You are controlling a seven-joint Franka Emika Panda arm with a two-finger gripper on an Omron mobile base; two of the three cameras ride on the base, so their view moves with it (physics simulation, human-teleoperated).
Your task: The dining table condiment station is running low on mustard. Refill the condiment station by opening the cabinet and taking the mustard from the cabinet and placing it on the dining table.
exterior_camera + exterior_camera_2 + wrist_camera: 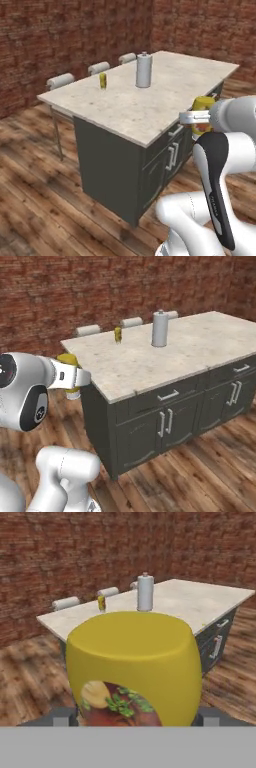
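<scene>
The mustard (pixel 132 667), yellow with a food-picture label and no readable writing, sits clamped between the wide-spread fingers of the tool (pixel 132 719), held in the air just off the near edge of the surface (pixel 150 107), where a paper-towel roll (pixel 144 70) and a small yellow bottle (pixel 103 80) stand

Light soft, even, no strong glare. Dining table (pixel 150 107) top bright; brick wall (pixel 60 35) darker. Faint shadows beside paper-towel roll (pixel 144 70). Pictures a bit fuzzy, grainy. Close yellow jar (pixel 134 667) looks blurry.
</scene>
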